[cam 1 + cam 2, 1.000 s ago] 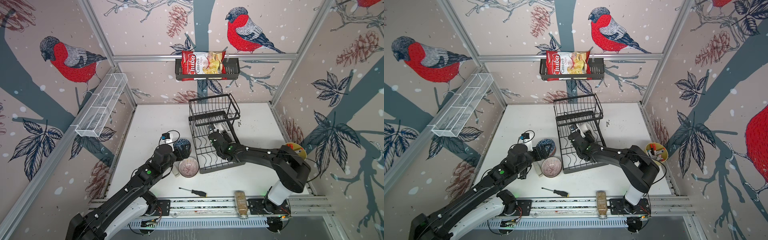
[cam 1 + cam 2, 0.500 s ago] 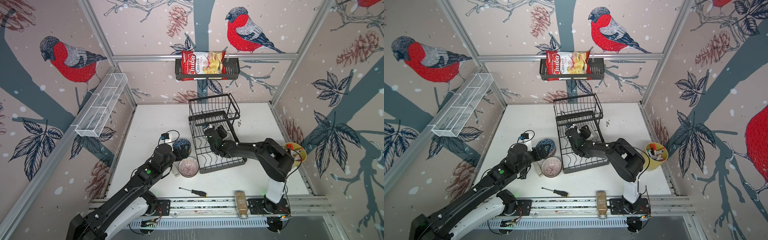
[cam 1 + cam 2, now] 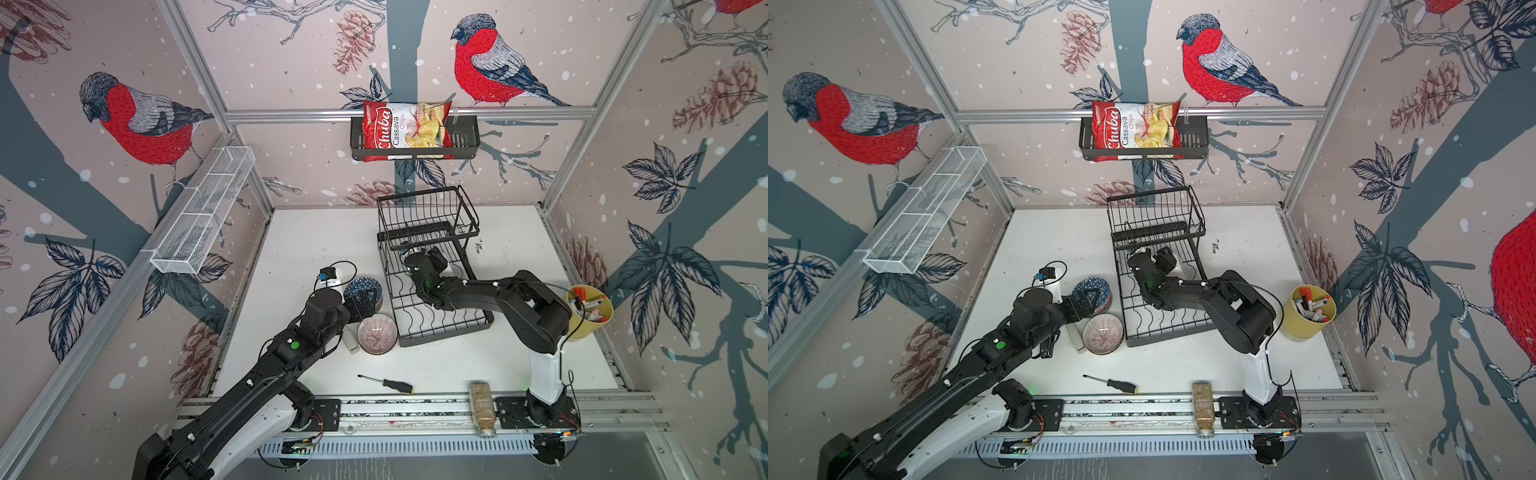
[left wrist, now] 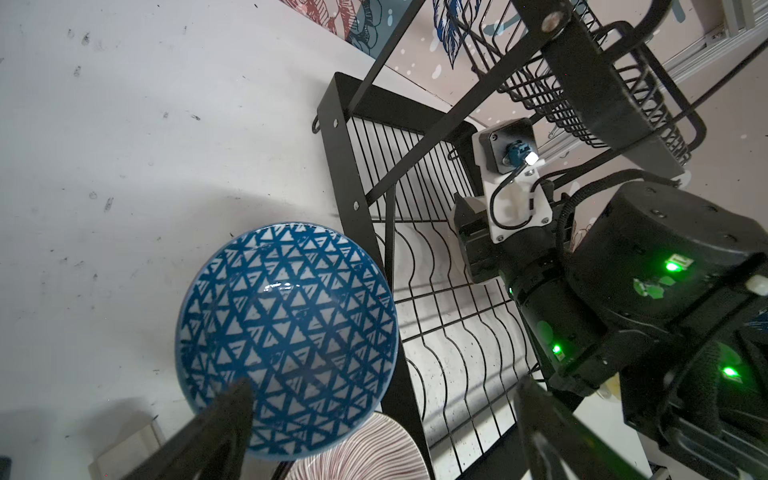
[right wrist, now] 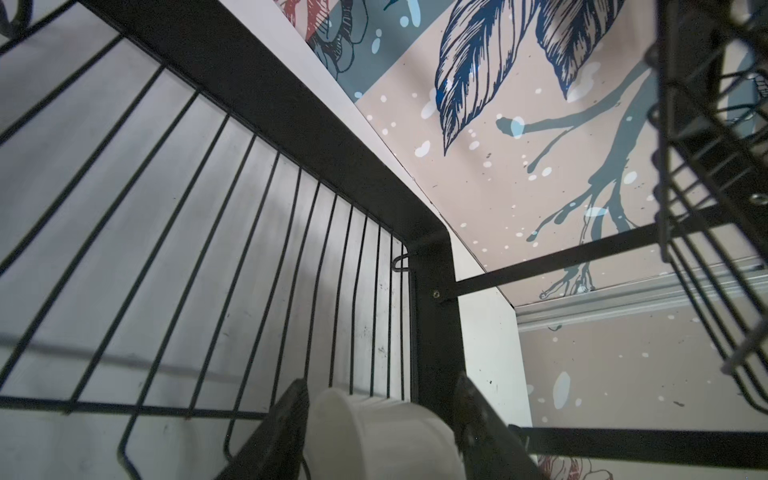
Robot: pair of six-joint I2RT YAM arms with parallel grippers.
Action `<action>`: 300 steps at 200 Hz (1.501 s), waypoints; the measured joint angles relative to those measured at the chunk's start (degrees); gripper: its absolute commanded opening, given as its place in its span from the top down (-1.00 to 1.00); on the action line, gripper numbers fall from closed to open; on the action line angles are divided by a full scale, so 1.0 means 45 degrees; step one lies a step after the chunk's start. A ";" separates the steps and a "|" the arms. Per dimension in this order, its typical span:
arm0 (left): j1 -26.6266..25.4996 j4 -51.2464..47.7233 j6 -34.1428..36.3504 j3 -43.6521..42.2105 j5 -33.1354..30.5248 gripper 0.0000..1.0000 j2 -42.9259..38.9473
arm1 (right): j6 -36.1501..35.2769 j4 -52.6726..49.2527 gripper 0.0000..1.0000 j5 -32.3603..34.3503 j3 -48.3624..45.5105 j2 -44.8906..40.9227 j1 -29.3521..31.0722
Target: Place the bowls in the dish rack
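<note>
My right pincer [image 5: 380, 380] is clamped on the plain white ceramic bowl [image 5: 374, 432]. It is deep in the lower tier of the black wire two-tier dish rack [image 3: 446, 333], with floor wires just ahead of it. I judge this the placing step: next I must seat the bowl between wires, then part the fingers. My left pincer [image 4: 382, 390] hangs wide apart over the white tabletop [image 4: 124, 145]. The blue triangle-patterned bowl [image 4: 286, 332] is directly beneath it and a red-brown striped bowl [image 3: 376, 334] just in front.

even bright overhead light, soft shadows on table [image 3: 519, 249]; wrist views dimmer, near edges blurred, wide-angle bending.
</note>
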 measured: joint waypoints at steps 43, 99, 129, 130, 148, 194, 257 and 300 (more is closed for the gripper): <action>0.0000 0.0000 -0.0005 0.0005 0.0005 -0.93 0.0073 | 0.0612 -0.0238 -0.19 -0.0384 0.0296 0.0228 0.0214; 0.0000 -0.0005 -0.0005 0.0010 0.0010 -0.93 0.0068 | 0.1297 -0.0520 -0.27 -0.0743 0.0384 -0.0083 0.0282; 0.0000 0.0000 -0.0010 0.0010 0.0015 -0.93 0.0068 | 0.1545 -0.0753 -0.35 -0.0792 0.0364 -0.0282 0.0345; 0.0000 0.0000 -0.0010 0.0010 0.0015 -0.93 0.0068 | 0.1554 -0.0758 -0.35 -0.0792 0.0359 -0.0291 0.0345; 0.0000 -0.0005 -0.0010 0.0010 0.0015 -0.93 0.0068 | 0.1700 -0.0850 -0.38 -0.0845 0.0301 -0.0622 0.0355; 0.0000 0.0000 -0.0010 0.0005 0.0019 -0.93 0.0068 | 0.2293 -0.1443 -0.43 -0.1156 -0.0180 -0.1613 0.0369; 0.0015 -0.0005 -0.0010 0.0005 0.0019 -0.93 0.0078 | 0.3181 -0.2613 -0.45 -0.1637 -0.0874 -0.2739 0.0534; 0.0015 -0.0049 -0.0107 0.0005 0.0019 -0.93 -0.0019 | 0.3580 -0.2788 -0.46 -0.1783 -0.0923 -0.2793 0.0622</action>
